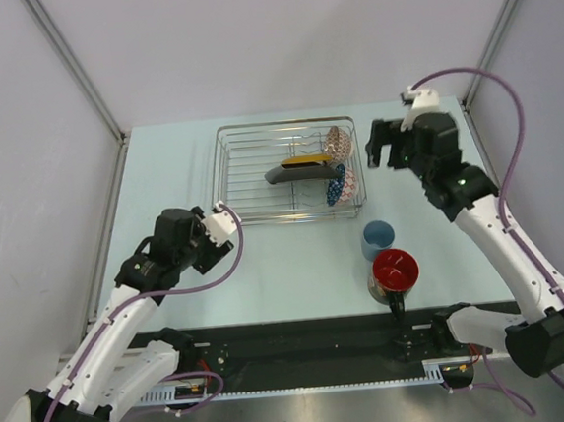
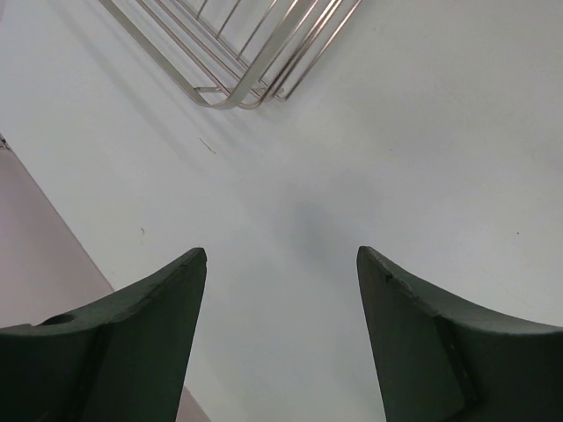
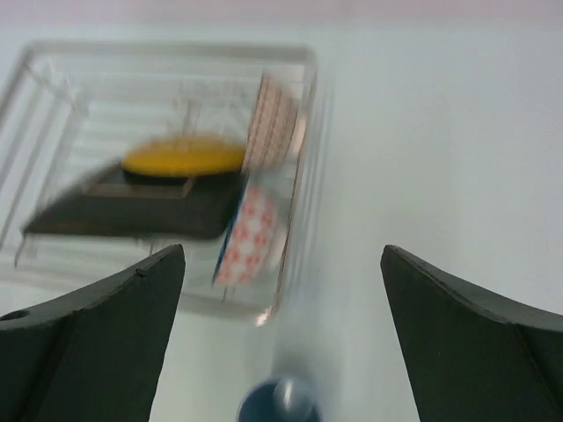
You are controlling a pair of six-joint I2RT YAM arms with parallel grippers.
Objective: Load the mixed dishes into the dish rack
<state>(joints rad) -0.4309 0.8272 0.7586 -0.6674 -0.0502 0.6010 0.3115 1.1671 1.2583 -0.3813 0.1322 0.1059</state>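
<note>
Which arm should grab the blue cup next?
Probably the right. The blue cup sits on the right side, nearer the open right pincer. The open left pincer is by the left corner of the dish rack, farther off.

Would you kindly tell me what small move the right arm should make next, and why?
Probably bring the right gripper toward the near edge and lower it over the light blue cup. Its jaws are open and empty beside the dish rack, which already holds the square plate. The cup and the red-lined mug stand on the table outside it, the cup nearer this gripper.
</note>
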